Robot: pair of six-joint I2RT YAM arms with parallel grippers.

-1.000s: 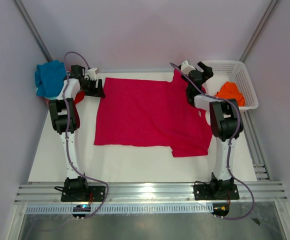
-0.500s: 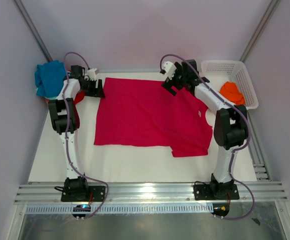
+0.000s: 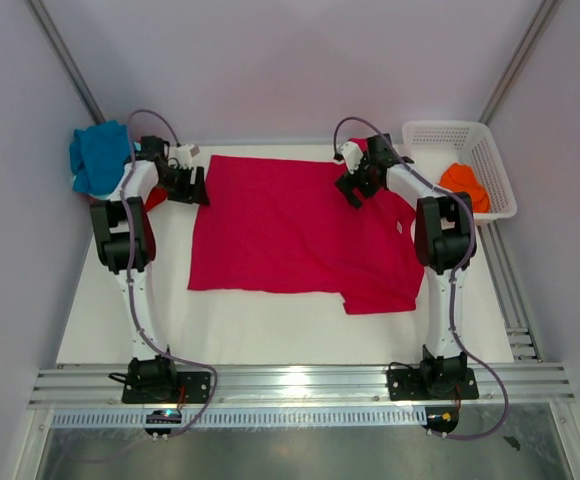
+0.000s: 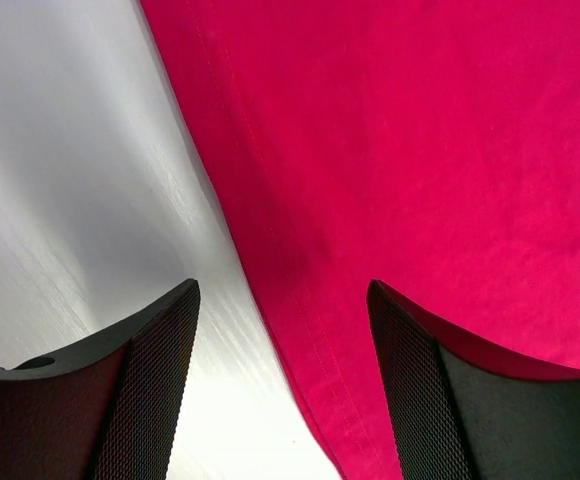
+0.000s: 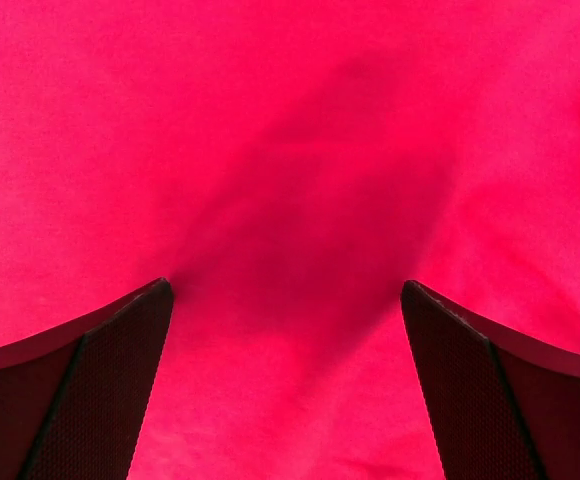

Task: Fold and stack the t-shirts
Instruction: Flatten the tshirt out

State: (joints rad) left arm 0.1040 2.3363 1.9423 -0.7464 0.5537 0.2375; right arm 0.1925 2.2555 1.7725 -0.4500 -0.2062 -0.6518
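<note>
A large crimson t-shirt [image 3: 290, 225] lies spread flat on the white table [image 3: 120, 300]. My left gripper [image 3: 198, 186] is at its far left corner. In the left wrist view the left gripper [image 4: 282, 300] is open and its fingers [image 4: 130, 400] straddle the hemmed edge of the crimson t-shirt [image 4: 420, 150], holding nothing. My right gripper [image 3: 351, 190] hovers over the shirt's far right part. In the right wrist view the right gripper [image 5: 285, 290] is wide open just above the flat crimson cloth [image 5: 290, 120]. A blue and teal t-shirt pile [image 3: 98, 157] lies far left. An orange t-shirt [image 3: 462, 183] lies in the basket.
A white lattice basket [image 3: 500, 170] stands at the far right corner beside the right arm. A bit of red cloth [image 3: 157, 197] shows under the left forearm. A sleeve of the crimson shirt sticks out at the near right [image 3: 380, 295].
The right gripper has swung left from beside the basket and come down over the crimson shirt's far right part. The left gripper has barely shifted at the shirt's corner.
</note>
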